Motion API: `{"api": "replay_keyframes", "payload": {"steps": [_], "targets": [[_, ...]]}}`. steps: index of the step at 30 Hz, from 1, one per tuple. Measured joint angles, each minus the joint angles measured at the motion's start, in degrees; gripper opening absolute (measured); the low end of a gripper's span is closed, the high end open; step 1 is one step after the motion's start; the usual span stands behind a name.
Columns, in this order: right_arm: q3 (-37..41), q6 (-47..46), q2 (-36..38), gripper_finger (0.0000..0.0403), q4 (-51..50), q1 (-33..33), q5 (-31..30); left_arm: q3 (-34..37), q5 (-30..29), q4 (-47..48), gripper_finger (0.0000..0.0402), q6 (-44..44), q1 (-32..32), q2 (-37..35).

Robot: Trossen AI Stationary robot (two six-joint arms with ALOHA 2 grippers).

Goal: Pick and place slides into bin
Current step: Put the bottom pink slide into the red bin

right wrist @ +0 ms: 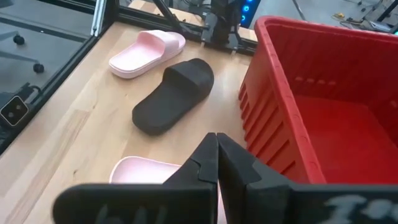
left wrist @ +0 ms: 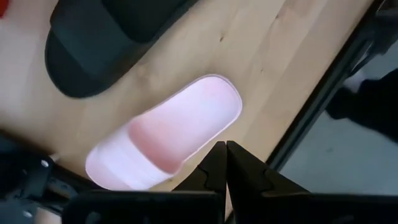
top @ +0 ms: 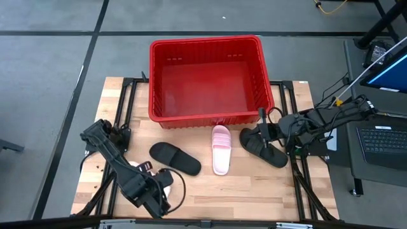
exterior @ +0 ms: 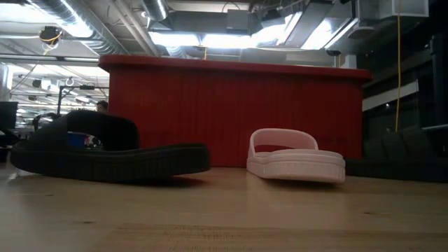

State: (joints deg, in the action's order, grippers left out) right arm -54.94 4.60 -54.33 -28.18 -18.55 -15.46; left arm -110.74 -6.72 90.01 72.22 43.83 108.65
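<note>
The red bin (top: pixel 206 79) stands at the table's far middle and holds no slides. Three slides lie in a row on the wood in front of it: a black one (top: pixel 175 158), a pale pink one (top: pixel 220 148) and a second black one (top: pixel 264 147), partly under my right arm. A second pink slide (left wrist: pixel 165 143) lies sole-down near the table's near left edge, mostly hidden under my left arm in the high view. My left gripper (left wrist: pixel 225 149) is shut just above it. My right gripper (right wrist: pixel 216 142) is shut, above the second black slide, near the bin (right wrist: pixel 323 106).
A black frame runs along the table's edges (top: pixel 127 95). A laptop (top: pixel 385 143) and cables sit beyond the right edge. Bare wood lies at the near right (top: pixel 254 191). The low view shows the bin's near wall (exterior: pixel 231 112) behind the slides.
</note>
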Motion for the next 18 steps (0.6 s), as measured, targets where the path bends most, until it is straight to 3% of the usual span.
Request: {"api": "replay_keyframes", "payload": {"steps": [8, 18], "targets": [[0.0, -1.3, 0.0, 0.0006, -0.1, 0.0, 0.0, 0.0, 0.9, 0.0, 0.0016, -4.3, 0.0, 2.5], [0.0, -1.3, 0.0, 0.0006, -0.5, 0.0, 0.0, 4.7, 4.7, 0.0, 0.0081, -2.5, 0.0, 2.6]]}}
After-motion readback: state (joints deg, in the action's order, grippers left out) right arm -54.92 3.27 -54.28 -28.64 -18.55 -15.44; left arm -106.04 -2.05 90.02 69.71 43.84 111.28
